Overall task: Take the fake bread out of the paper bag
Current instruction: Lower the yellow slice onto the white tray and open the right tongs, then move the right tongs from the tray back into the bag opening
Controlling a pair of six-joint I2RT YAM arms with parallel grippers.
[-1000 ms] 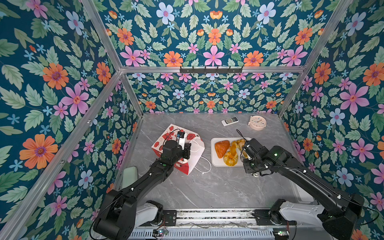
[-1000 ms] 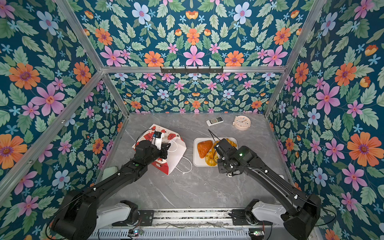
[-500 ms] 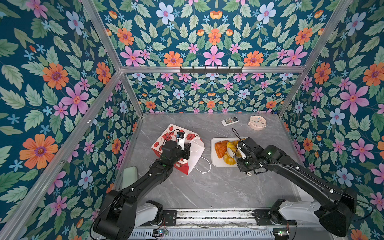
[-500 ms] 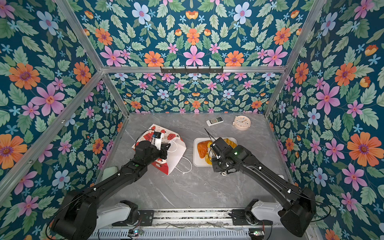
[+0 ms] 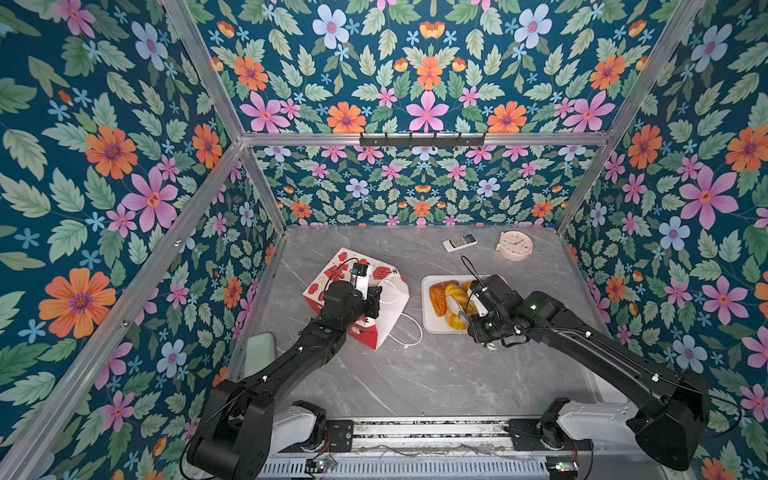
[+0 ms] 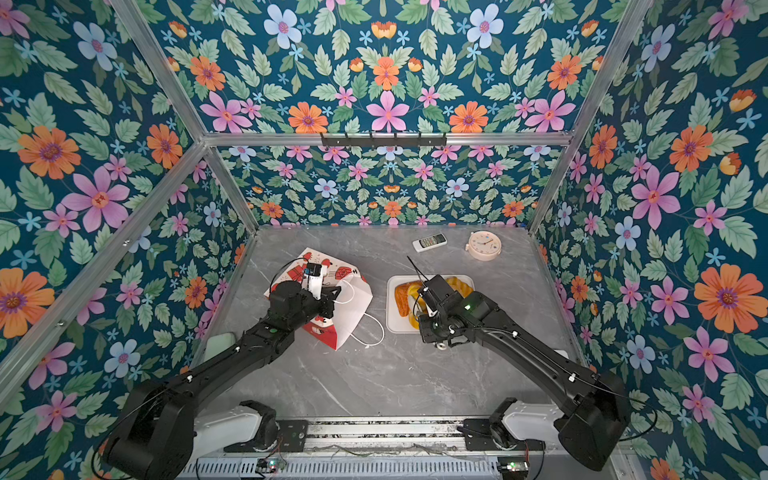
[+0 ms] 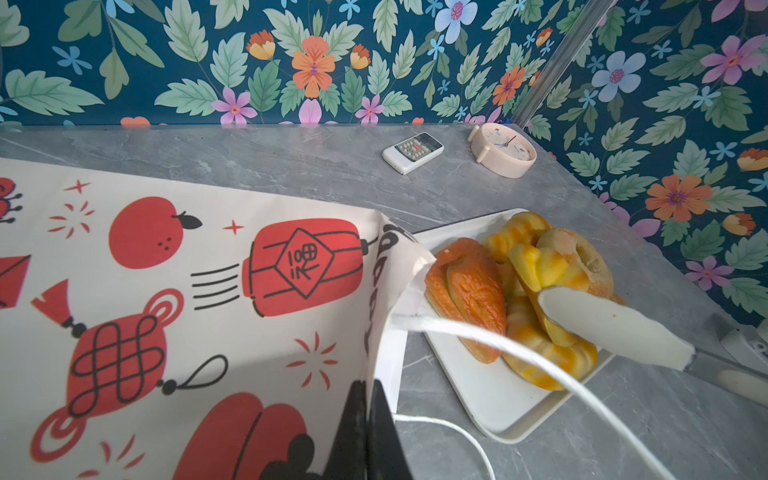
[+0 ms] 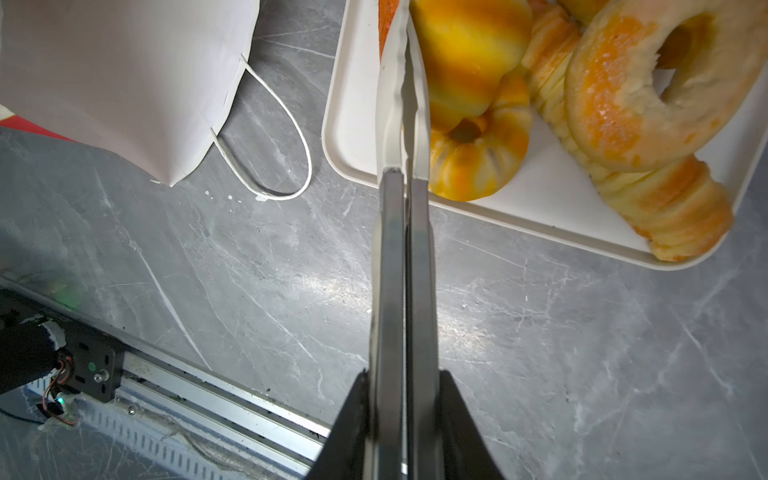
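The paper bag lies on its side left of centre, its mouth towards the white tray. My left gripper is shut on the paper edge at the bag's mouth. Several pieces of fake bread are piled on the tray: a brown croissant, a ring donut and yellow buns. My right gripper is closed on a pair of tongs. Their pale tips rest against the pile. The inside of the bag is hidden.
A white cord handle loops on the table between bag and tray. A remote and a round pink clock sit near the back wall. A pale green object lies at the left edge. The metal rail runs along the front.
My right arm has shifted a little to the left over the tray, covering more of the bread. The left arm and the bag have stayed put.
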